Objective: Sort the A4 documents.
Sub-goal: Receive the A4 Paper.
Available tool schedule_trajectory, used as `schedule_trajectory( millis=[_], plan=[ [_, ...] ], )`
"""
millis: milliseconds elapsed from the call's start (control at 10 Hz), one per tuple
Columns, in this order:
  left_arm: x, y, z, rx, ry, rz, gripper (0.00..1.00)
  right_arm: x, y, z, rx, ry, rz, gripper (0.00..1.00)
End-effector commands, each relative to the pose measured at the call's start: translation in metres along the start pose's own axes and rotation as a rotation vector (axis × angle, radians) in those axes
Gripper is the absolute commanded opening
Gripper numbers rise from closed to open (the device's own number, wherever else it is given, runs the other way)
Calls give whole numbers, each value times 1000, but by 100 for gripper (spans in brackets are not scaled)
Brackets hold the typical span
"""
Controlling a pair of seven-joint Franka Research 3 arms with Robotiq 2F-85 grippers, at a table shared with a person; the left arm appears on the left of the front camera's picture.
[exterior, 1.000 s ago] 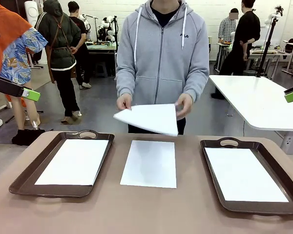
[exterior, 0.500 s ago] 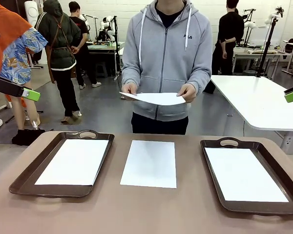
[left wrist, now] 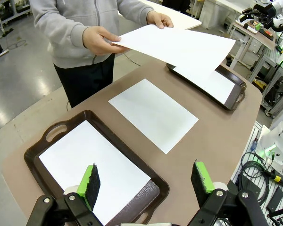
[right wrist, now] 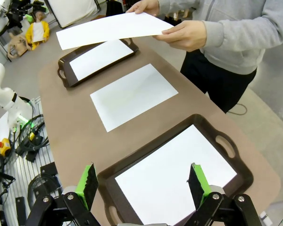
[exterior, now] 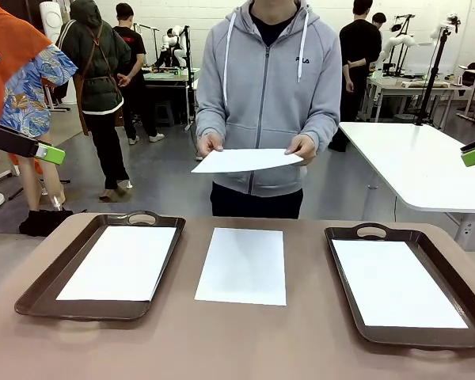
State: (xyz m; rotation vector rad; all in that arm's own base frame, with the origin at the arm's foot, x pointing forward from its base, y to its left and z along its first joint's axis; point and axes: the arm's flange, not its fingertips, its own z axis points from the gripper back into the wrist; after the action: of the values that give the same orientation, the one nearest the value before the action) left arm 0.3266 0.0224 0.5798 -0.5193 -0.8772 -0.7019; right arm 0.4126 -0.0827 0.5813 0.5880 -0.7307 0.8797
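Several white A4 documents are in view. A person across the table holds one sheet (exterior: 245, 161) flat at waist height with both hands. Another sheet (exterior: 242, 265) lies on the brown tabletop between two dark brown trays. The left tray (exterior: 142, 217) holds a sheet (exterior: 120, 262), and so does the right tray (exterior: 371, 231), whose sheet (exterior: 396, 282) lies flat. My left gripper (left wrist: 146, 181) hovers open above the left tray's sheet (left wrist: 92, 160). Over the right tray's sheet (right wrist: 174, 174), my right gripper (right wrist: 144, 183) is open too. Neither gripper holds or touches anything.
A second white table (exterior: 416, 162) stands behind the right tray. Cables and equipment (right wrist: 19, 141) lie beside the table's end. Other people stand far back in the room. The brown tabletop (exterior: 222, 340) in front of the trays is bare.
The person has lifted the held sheet from low over the middle sheet up to waist height and levelled it. Both grippers and the sheets on the table have stayed still.
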Motion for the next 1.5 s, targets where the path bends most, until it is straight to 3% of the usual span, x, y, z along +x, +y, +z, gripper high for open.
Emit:
schedule_trajectory(
  millis=[0, 1400],
  plan=[
    [0, 0, 0, -6, -2, -4, 100, 0, 1, 0, 3, -2, 3, 100],
    [0, 0, 0, -6, -2, -4, 100, 0, 1, 0, 3, -2, 3, 100]
  ],
)
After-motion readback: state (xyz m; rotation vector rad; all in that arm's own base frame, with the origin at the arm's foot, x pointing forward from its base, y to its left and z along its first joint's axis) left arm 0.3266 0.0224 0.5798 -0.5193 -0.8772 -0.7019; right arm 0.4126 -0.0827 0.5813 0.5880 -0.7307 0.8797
